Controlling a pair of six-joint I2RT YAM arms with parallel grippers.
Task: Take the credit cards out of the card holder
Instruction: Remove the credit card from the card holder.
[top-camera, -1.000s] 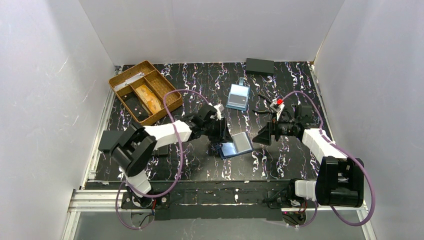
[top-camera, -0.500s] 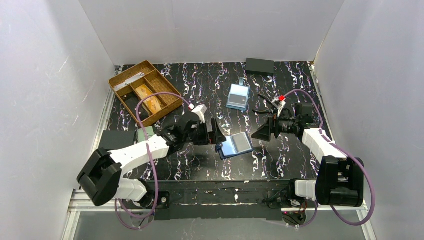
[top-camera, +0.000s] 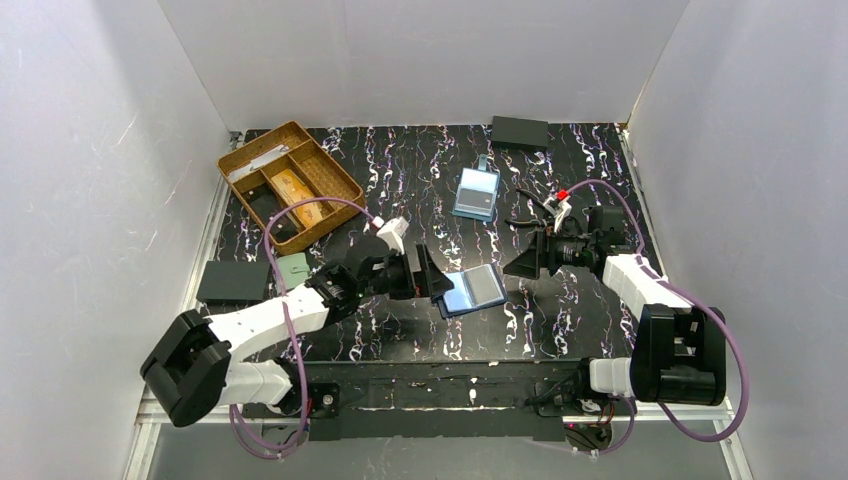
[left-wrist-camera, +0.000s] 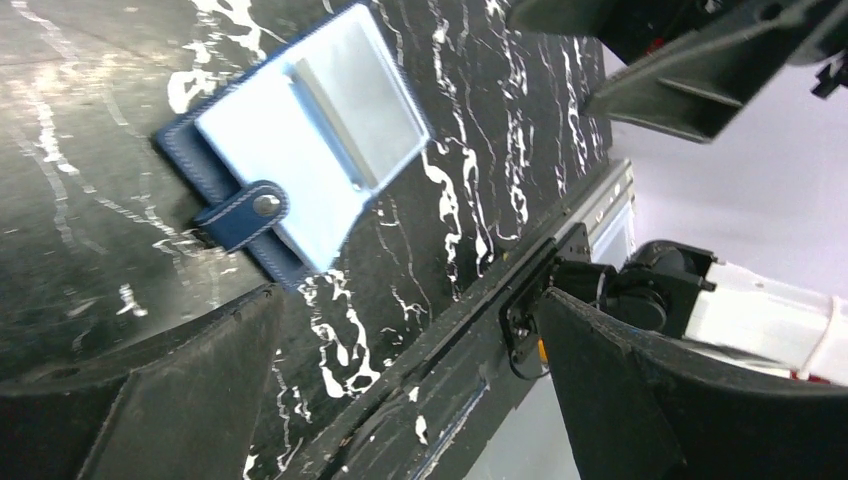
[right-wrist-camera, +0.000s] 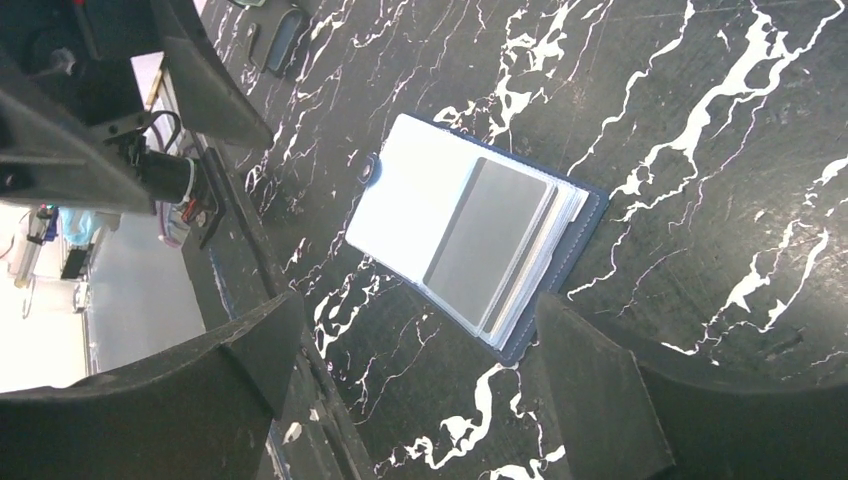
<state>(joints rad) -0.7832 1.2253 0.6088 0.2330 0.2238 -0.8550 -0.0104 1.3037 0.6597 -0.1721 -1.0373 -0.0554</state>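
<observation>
The left arm (top-camera: 265, 320) is swinging back and up toward its own side, its jaws spreading wide and coming off the card holder (top-camera: 470, 291), leaving it free just beside their tips.

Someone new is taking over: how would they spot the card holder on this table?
On the black marbled table, look at the near middle, between the left end effector and right end effector. The card holder lies open there: navy edge, snap tab, pale blue slots. The light blue case further back has no navy cover.
</observation>
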